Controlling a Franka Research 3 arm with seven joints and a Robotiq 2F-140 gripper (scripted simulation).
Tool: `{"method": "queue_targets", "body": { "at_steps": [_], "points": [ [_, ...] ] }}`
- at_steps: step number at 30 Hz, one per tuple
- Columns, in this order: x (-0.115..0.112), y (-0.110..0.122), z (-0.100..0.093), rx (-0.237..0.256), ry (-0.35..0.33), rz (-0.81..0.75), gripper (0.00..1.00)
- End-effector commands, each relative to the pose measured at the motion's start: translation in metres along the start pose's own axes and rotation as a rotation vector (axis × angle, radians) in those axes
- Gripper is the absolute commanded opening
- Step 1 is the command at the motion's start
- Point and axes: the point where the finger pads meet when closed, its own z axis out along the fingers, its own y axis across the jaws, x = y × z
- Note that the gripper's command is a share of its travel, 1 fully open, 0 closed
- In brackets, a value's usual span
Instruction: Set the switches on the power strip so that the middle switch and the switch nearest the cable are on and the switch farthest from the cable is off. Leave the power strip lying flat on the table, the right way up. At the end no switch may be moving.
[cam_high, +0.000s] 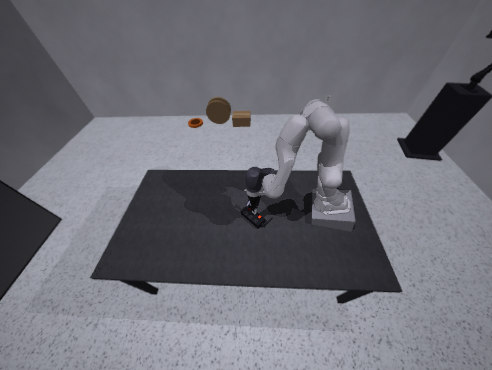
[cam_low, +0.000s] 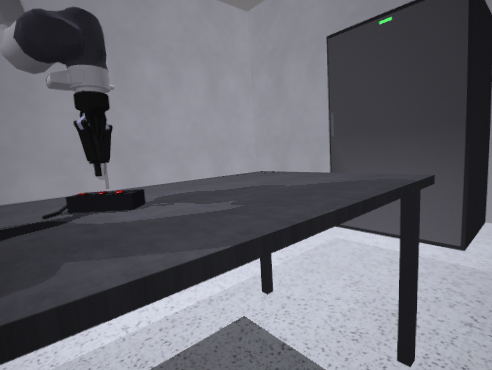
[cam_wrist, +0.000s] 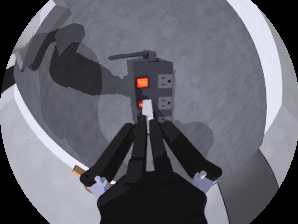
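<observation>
A black power strip (cam_high: 256, 218) lies flat on the dark table near the robot's base; it also shows in the exterior view (cam_low: 106, 199) and in the wrist view (cam_wrist: 152, 88). Its cable (cam_low: 54, 213) leaves the end away from me in the wrist view. Red switches (cam_low: 101, 192) run along its top. In the wrist view the switch nearest the cable (cam_wrist: 141, 83) glows bright orange-red, and my fingers cover most of the others. My gripper (cam_low: 104, 176) (cam_wrist: 147, 106) is shut and empty, pointing straight down, its tips a little above the strip.
The robot's base block (cam_high: 333, 214) stands on the table right of the strip. A large dark cabinet (cam_low: 405, 125) stands beyond the table's far end. A black panel (cam_high: 20, 227) is on the left, and small brown and orange objects (cam_high: 218, 112) lie on the floor behind.
</observation>
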Motion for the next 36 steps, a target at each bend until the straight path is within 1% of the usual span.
{"method": "queue_targets", "body": {
  "at_steps": [1, 36],
  "points": [
    [-0.0005, 0.0003, -0.0002, -0.002, -0.003, 0.000, 0.00],
    [-0.0005, 0.0003, 0.0088, -0.002, -0.003, 0.000, 0.00]
  ]
}}
